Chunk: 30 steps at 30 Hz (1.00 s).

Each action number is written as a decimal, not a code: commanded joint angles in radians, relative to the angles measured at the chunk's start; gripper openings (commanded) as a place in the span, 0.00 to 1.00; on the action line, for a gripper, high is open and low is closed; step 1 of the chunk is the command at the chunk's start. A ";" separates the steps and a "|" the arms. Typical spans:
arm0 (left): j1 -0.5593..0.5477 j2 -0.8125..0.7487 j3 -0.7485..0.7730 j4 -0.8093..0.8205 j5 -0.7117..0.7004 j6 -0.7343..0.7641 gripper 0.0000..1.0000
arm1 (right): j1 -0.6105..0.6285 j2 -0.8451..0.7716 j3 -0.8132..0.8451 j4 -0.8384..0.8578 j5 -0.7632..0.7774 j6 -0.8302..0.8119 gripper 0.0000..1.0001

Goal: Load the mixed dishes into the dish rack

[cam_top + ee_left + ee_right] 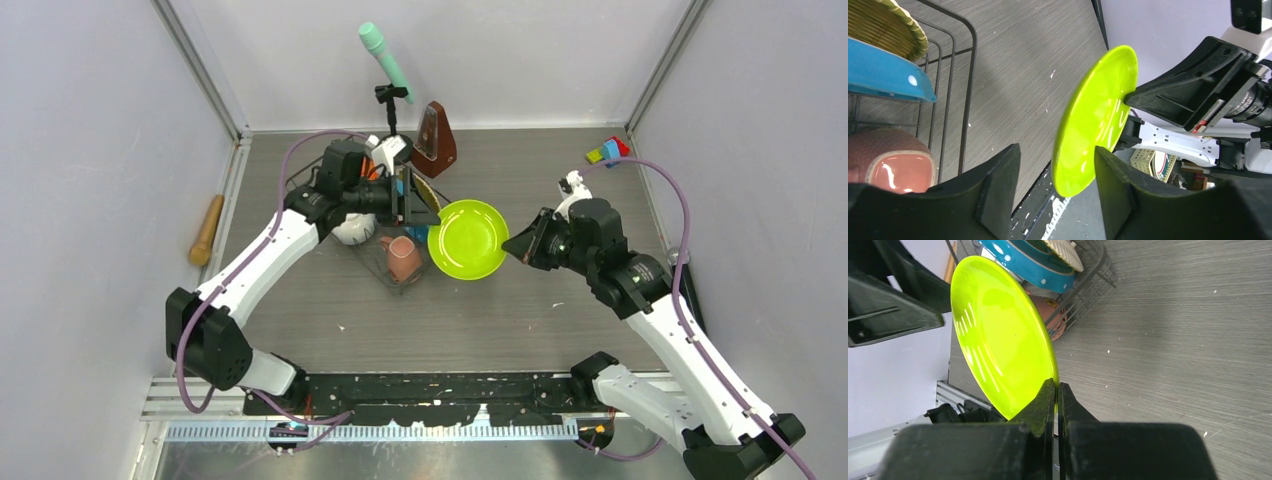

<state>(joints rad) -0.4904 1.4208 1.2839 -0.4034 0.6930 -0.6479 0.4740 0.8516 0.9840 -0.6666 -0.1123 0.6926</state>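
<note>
My right gripper [507, 246] is shut on the rim of the lime-green plate [468, 240] and holds it above the table, just right of the dish rack [385, 270]. The pinch shows in the right wrist view [1056, 390], with the plate [998, 335] tilted on edge. My left gripper [425, 208] is open, and its jaws straddle the plate's opposite edge [1098, 115] without touching it. The rack holds the blue dotted plate [883, 70], the yellow woven plate [888, 25], the pinkish-tan mug [404, 258] and a white bowl [352, 232]. The left arm hides the orange bowl and grey mug.
The brown metronome [436, 140] and the black stand with a teal microphone [385, 60] are behind the rack. A wooden tool [207, 230] lies by the left wall. Coloured blocks [608, 152] sit at the back right.
</note>
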 commanded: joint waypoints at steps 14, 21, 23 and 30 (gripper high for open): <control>-0.040 0.018 0.053 0.051 0.082 0.160 0.00 | 0.003 0.041 0.080 0.098 -0.068 -0.048 0.45; -0.029 -0.064 0.144 -0.201 0.068 0.510 0.00 | 0.003 0.061 0.175 0.061 -0.161 -0.279 0.65; -0.017 -0.068 0.164 -0.239 0.114 0.551 0.00 | 0.002 0.088 0.214 0.048 -0.202 -0.320 0.67; 0.030 -0.046 0.177 -0.217 0.254 0.493 0.00 | 0.006 0.186 0.275 0.018 -0.302 -0.384 0.61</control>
<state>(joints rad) -0.4774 1.3766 1.4284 -0.6151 0.8402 -0.1673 0.4740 1.0054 1.2163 -0.6342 -0.3309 0.3801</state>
